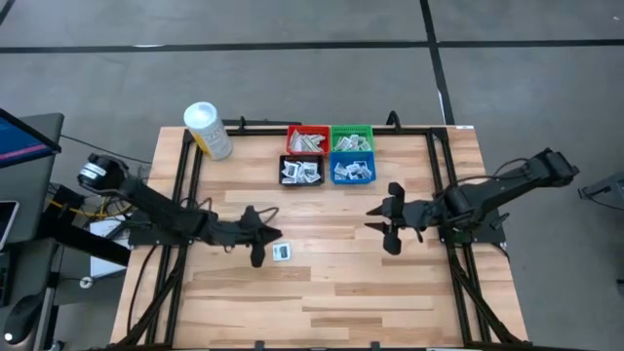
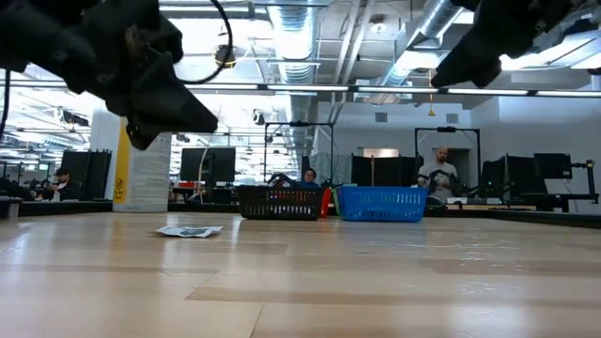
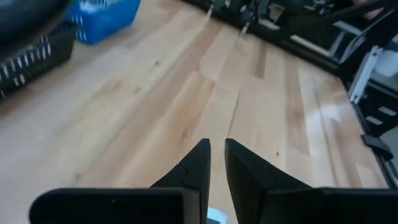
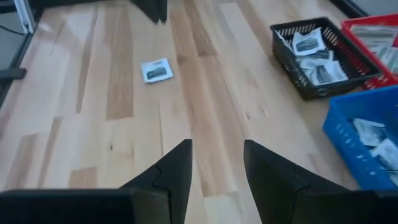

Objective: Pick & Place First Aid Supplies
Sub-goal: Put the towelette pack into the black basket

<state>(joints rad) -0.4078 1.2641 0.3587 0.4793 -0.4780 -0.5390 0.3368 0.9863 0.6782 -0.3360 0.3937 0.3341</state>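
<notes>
Beside the left gripper (image 1: 261, 237), a square white, dark-printed packet (image 1: 282, 253), seemingly flat.

Pale wooden counter (image 1: 322, 292) with a black frame along the edges. Four small bins clustered at the far middle: red bin (image 1: 307, 139) beside green bin (image 1: 352, 137), black bin (image 1: 301, 170) beside blue bin (image 1: 353, 169). White cylindrical tub (image 1: 208, 130) with yellow label, standing upright near the far left corner. People (image 2: 439, 172) at desks in the room behind.
</notes>
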